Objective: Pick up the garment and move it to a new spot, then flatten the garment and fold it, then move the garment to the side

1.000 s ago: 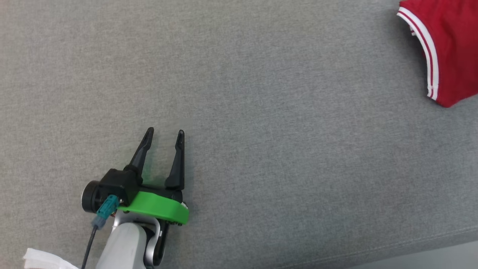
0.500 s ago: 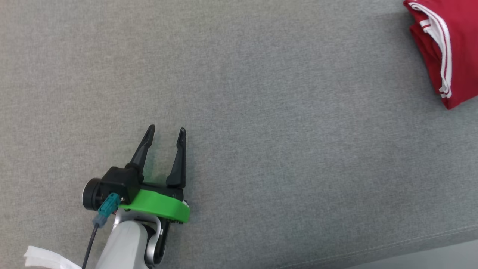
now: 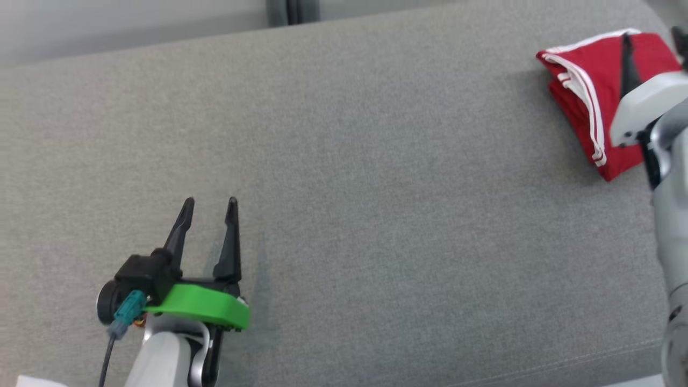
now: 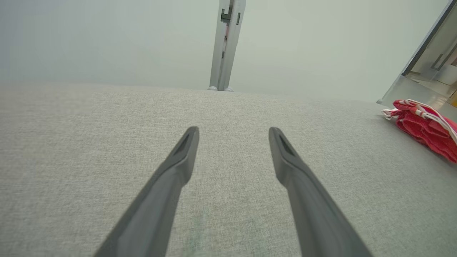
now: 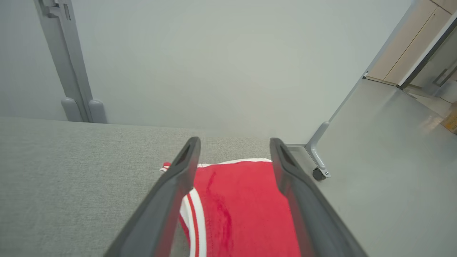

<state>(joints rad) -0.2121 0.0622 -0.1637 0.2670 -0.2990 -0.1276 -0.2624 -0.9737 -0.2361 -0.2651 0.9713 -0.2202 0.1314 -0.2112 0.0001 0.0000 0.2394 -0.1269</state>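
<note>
The red garment (image 3: pixel 578 86) with white striped trim lies folded in a compact stack near the far right corner of the grey fabric surface (image 3: pixel 376 188). My right gripper (image 3: pixel 653 45) hangs open over it, one finger on each side of the red cloth (image 5: pixel 232 214) in the right wrist view, with nothing gripped. My left gripper (image 3: pixel 207 204) rests open at the lower left, far from the garment, with bare fabric between its fingers. In the left wrist view the garment (image 4: pixel 425 125) lies at the far right, beyond the open left gripper (image 4: pixel 234 132).
The surface ends at a far edge (image 3: pixel 161 45) against a pale wall with a grey post (image 5: pixel 68 71). Off the right edge is floor and a caster foot (image 5: pixel 317 173). A seam (image 3: pixel 564 360) runs along the front edge at the lower right.
The head camera has tilted up, bringing the far edge and wall into view. My right arm has come in at the right, over the garment, which now looks more bundled. The left gripper stays open.
</note>
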